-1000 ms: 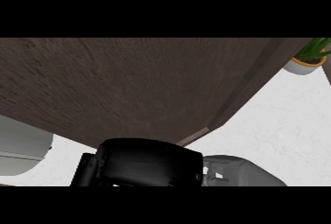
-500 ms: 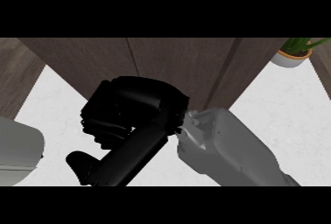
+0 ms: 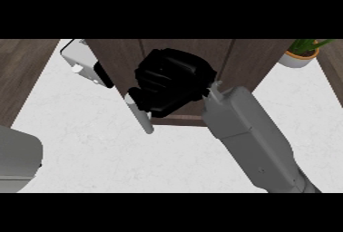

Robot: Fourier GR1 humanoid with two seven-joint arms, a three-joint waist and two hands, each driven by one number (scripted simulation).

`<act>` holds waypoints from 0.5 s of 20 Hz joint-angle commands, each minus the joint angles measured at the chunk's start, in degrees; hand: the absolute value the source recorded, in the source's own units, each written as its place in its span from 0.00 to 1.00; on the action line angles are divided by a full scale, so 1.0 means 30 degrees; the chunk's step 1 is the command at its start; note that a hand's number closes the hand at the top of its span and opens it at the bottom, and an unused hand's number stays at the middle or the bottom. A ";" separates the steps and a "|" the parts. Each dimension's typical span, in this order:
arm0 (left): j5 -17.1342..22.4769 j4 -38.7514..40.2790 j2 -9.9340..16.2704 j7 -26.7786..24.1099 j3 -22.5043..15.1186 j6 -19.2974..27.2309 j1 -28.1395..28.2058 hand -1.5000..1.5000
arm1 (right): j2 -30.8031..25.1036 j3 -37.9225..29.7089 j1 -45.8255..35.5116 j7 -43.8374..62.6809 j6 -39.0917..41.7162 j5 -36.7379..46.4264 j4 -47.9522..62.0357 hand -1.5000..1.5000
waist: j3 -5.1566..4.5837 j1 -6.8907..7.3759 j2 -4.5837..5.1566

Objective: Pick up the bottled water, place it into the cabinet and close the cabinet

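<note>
1. One black right hand (image 3: 171,81) sits up against the dark wooden cabinet (image 3: 251,61), fingers curled, at the cabinet's front; whether they grasp anything, I cannot tell.
2. A pale handle (image 3: 142,118) hangs just below-left of that hand.
3. The left hand's fingers are unreadable.
4. The bottled water is nowhere visible.
5. A potted plant (image 3: 301,52) stands on the white bench (image 3: 100,149), top right.
</note>
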 commanded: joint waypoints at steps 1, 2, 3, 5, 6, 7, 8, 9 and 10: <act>0.0831 -0.0126 -0.0280 0.0318 0.1146 -0.0606 0.0123 0.00 | -0.0447 -0.1445 -0.1059 -0.1920 0.1012 0.1309 0.2173 1.00 | -0.0016 0.0003 0.0060; -0.0196 0.1089 -0.0832 -0.0096 0.0810 -0.1467 -0.0384 0.00 | 0.0032 -0.1016 -0.0810 -0.2783 0.1441 0.2040 0.2671 1.00 | -0.0036 -0.0041 0.0049; -0.0033 0.0365 -0.1118 0.0138 0.0916 -0.0919 -0.0422 0.00 | -0.0580 -0.1564 -0.1376 -0.2413 0.1674 0.1775 0.2338 1.00 | -0.0027 -0.0100 0.0028; -0.0323 0.0880 -0.1205 0.0424 0.0918 -0.1219 -0.0882 0.00 | -0.0758 -0.1610 -0.1217 -0.3346 0.1787 0.2698 0.2370 1.00 | -0.0033 -0.0208 0.0016; 0.0812 0.0476 -0.0468 0.1207 0.1559 -0.0889 -0.0811 0.00 | -0.0883 -0.2392 -0.2775 -0.3094 0.1654 0.2460 0.3512 1.00 | -0.0025 -0.0063 0.0078; 0.0697 0.0274 -0.0762 0.1469 0.1539 -0.1025 -0.0436 0.00 | -0.0280 -0.1699 -0.2244 -0.3851 0.1156 0.3557 0.3450 1.00 | -0.0024 -0.0073 0.0038; -0.0284 -0.0230 -0.1384 0.1193 0.1030 -0.0632 -0.0796 0.00 | -0.0972 -0.2606 -0.2794 -0.3973 0.2294 0.2983 0.4621 1.00 | -0.0026 0.0043 0.0105; -0.0169 -0.0375 -0.1351 0.1313 0.1438 -0.1291 -0.0235 0.00 | -0.0462 -0.2125 -0.2506 -0.4647 0.1910 0.3813 0.4319 1.00 | -0.0023 0.0060 0.0051; 0.0062 -0.0653 -0.1600 0.1488 0.1319 -0.1205 0.0025 0.00 | -0.0976 -0.2502 -0.2685 -0.4583 0.1955 0.3760 0.4032 1.00 | -0.0019 0.0043 0.0038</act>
